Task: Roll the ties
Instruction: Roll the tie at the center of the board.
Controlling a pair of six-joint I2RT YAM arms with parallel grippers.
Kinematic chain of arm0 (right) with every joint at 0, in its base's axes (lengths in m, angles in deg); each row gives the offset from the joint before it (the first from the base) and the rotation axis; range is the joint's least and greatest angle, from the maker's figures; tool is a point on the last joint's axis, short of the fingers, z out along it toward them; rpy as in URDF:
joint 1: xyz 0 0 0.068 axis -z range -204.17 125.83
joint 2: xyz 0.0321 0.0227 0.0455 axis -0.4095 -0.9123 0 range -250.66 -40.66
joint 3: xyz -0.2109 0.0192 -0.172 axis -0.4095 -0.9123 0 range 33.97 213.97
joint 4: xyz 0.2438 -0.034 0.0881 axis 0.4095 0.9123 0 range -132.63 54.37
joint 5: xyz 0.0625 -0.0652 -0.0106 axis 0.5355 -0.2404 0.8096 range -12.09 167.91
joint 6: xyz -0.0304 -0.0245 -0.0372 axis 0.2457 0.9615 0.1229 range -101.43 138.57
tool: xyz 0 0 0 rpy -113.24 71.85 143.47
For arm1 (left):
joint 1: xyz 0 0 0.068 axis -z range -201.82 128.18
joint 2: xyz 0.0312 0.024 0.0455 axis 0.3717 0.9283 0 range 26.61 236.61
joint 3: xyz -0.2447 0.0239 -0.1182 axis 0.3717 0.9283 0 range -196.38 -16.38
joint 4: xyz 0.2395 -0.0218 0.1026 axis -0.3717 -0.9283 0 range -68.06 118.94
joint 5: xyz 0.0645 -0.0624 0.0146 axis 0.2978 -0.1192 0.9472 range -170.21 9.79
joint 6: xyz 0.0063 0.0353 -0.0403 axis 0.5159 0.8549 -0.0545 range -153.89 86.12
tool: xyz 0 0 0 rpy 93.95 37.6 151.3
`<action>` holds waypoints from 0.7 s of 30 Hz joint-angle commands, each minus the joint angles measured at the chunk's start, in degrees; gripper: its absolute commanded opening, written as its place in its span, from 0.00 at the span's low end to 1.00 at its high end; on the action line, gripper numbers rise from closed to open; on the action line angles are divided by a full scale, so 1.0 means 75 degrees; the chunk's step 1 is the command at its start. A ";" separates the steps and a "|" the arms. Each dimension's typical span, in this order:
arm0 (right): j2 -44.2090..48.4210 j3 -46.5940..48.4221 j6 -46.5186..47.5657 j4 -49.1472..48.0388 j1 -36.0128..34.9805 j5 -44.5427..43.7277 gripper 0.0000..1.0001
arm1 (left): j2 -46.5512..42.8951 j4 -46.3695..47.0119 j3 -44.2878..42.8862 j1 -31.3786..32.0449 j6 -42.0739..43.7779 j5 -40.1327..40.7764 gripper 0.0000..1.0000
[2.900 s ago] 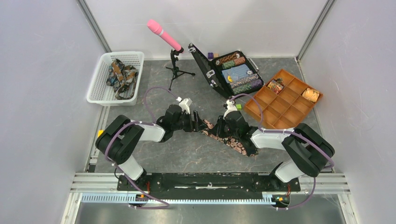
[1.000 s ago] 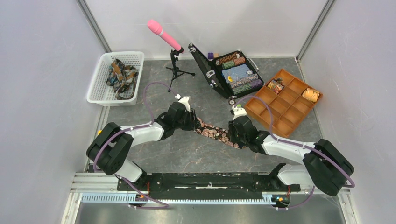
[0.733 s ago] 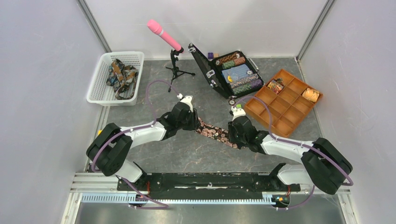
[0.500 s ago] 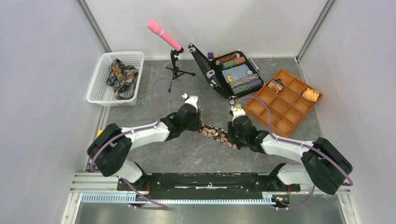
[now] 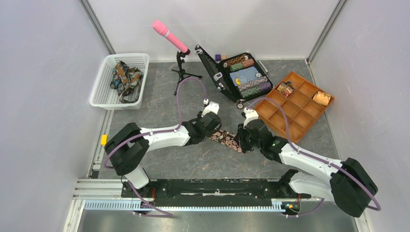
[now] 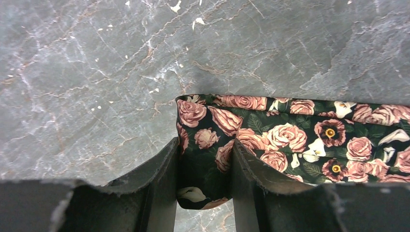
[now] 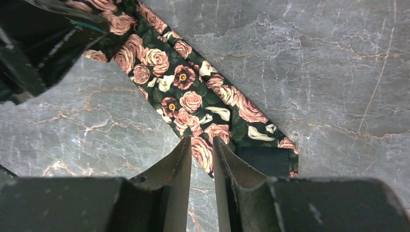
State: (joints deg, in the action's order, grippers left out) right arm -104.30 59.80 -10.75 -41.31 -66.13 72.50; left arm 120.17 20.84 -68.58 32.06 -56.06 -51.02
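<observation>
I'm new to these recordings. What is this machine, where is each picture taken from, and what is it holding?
Two robot arms are bolted at the near edge of a grey table. The wide picture looks down from above; the other two come from a camera on each wrist. A rose-print tie lies on the table between them. The left gripper is closed on its folded end. The right gripper has its jaws narrow at the tie's edge; a pinch cannot be confirmed. Farther back: a white basket of more ties, an open case of poker chips, an orange tray.
</observation>
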 commanded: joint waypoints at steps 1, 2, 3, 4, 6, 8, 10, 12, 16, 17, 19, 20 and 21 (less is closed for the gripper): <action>0.0565 0.0462 -0.0102 0.0322 0.0008 -0.0121 0.29 | 0.0320 -0.0527 -0.0389 0.0221 0.0524 0.1164 0.46; 0.0655 0.0499 -0.0116 0.0409 0.0006 -0.0176 0.29 | 0.0395 -0.0563 -0.0439 0.0267 0.0573 0.1241 0.46; 0.0787 0.0537 -0.0128 0.0470 0.0006 -0.0246 0.30 | 0.0476 -0.0610 -0.0498 0.0328 0.0628 0.1379 0.46; 0.0911 0.0567 -0.0149 0.0579 0.0006 -0.0348 0.30 | 0.0565 -0.0672 -0.0561 0.0380 0.0672 0.1518 0.46; 0.1177 0.0608 -0.0212 0.0781 0.0013 -0.0562 0.30 | 0.0782 -0.0836 -0.0734 0.0517 0.0748 0.1848 0.46; 0.1485 0.0602 -0.0256 0.0981 0.0016 -0.0824 0.30 | 0.1038 -0.1045 -0.0963 0.0681 0.0794 0.2213 0.46; 0.1812 0.0590 -0.0290 0.1186 0.0017 -0.1149 0.30 | 0.1310 -0.1239 -0.1174 0.0827 0.0838 0.2518 0.46; 0.2169 0.0609 -0.0334 0.1367 0.0016 -0.1431 0.30 | 0.1553 -0.1373 -0.1372 0.0993 0.0913 0.2793 0.46; 0.2691 0.0681 -0.0475 0.1737 0.0026 -0.1941 0.30 | 0.2052 -0.1645 -0.1758 0.1297 0.1088 0.3306 0.46; 0.2817 0.0702 -0.0506 0.1824 0.0027 -0.2064 0.30 | 0.2158 -0.1722 -0.1840 0.1358 0.1113 0.3441 0.46; 0.3057 0.0708 -0.0562 0.1963 0.0033 -0.2246 0.30 | 0.2418 -0.1883 -0.2002 0.1491 0.1140 0.3643 0.49; 0.3161 0.0705 -0.0557 0.2020 0.0036 -0.2318 0.30 | 0.2506 -0.1955 -0.2073 0.1548 0.1143 0.3721 0.51; 0.3241 0.0717 -0.0545 0.2080 0.0028 -0.2378 0.30 | 0.2614 -0.2006 -0.2129 0.1611 0.1140 0.3758 0.52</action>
State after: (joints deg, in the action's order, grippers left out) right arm -82.72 62.55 -13.68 -27.80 -66.06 59.67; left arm 136.52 9.24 -82.18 42.60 -49.13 -27.24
